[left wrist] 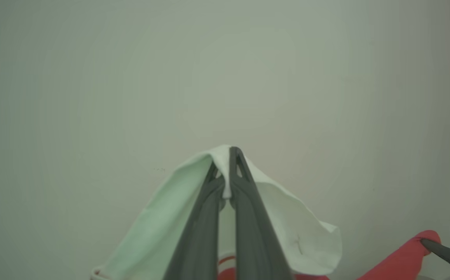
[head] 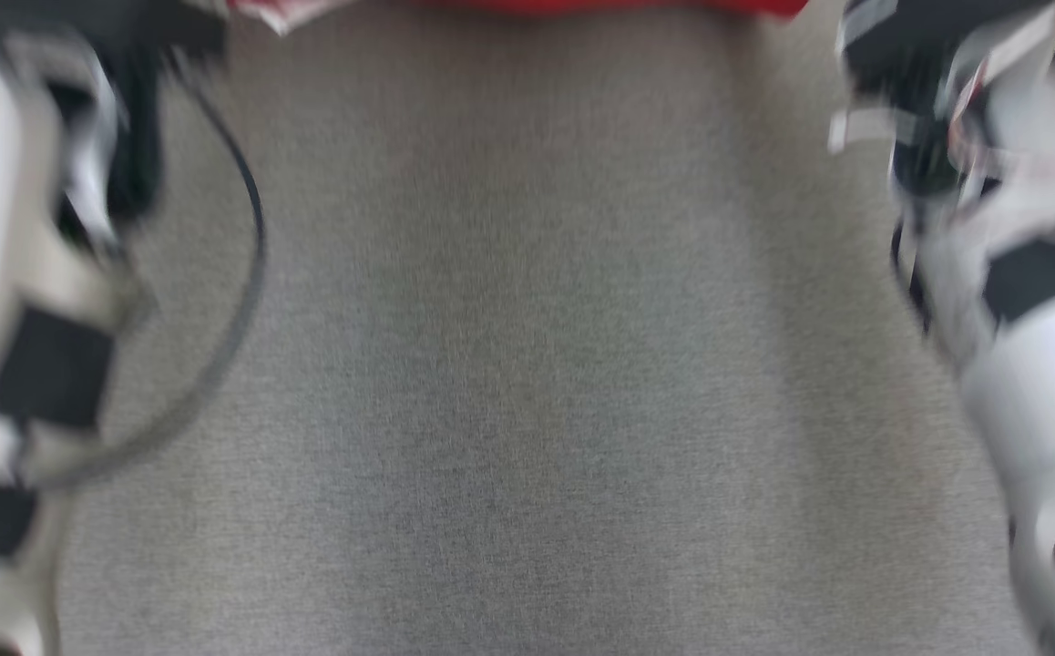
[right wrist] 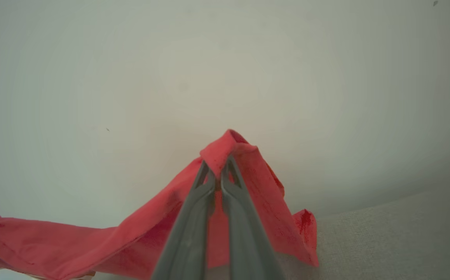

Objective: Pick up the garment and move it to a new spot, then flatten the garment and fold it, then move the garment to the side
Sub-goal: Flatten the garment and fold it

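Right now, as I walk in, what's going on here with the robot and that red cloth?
The robot holds the garment up between both arms. The right gripper is shut on a red corner, and the left gripper is shut on a pale part of the same cloth. It hangs in front of a plain wall, beyond the grey surface. It looks lifted for moving or spreading, not laid flat.
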You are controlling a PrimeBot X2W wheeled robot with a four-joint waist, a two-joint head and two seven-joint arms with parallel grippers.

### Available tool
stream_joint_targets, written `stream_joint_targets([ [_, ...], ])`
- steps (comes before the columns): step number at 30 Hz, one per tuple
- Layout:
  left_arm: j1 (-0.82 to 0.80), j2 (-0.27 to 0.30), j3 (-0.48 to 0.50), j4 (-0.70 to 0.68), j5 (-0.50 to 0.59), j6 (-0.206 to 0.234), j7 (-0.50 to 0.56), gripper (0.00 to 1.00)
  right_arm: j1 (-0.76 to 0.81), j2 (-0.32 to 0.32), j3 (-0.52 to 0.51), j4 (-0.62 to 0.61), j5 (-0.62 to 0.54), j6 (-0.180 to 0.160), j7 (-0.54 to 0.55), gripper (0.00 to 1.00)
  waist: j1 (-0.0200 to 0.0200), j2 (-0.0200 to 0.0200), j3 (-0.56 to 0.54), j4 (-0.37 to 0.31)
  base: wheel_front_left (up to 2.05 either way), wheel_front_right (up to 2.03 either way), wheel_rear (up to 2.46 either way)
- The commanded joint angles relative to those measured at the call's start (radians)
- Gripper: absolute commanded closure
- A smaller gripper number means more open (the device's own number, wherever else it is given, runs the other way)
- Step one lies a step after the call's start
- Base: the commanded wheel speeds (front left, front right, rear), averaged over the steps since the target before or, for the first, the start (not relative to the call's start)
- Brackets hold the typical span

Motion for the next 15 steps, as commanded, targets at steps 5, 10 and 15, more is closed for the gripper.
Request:
stream_joint_targets([
  [5,0.260,0.013,0.001,-0.156,-0.010,0.061,-0.002,1.00,0.262,-0.034,-0.003,-0.134,0.056,-0.002,0.005,1.00,0.0002,0.0002,-0.135,-0.001,0.00,0.00,0.00],
  [10,0.513,0.013,-0.003,-0.289,-0.041,0.119,-0.001,1.00,0.501,-0.047,-0.025,-0.259,0.069,-0.002,0.031,1.00,0.0002,0.0002,-0.180,0.003,0.00,0.00,0.00],
  [15,0.741,-0.004,-0.009,-0.380,-0.064,0.164,-0.002,1.00,0.709,-0.047,-0.076,-0.360,0.059,-0.002,0.066,1.00,0.0002,0.0002,-0.212,0.013,0.00,0.00,0.00],
])
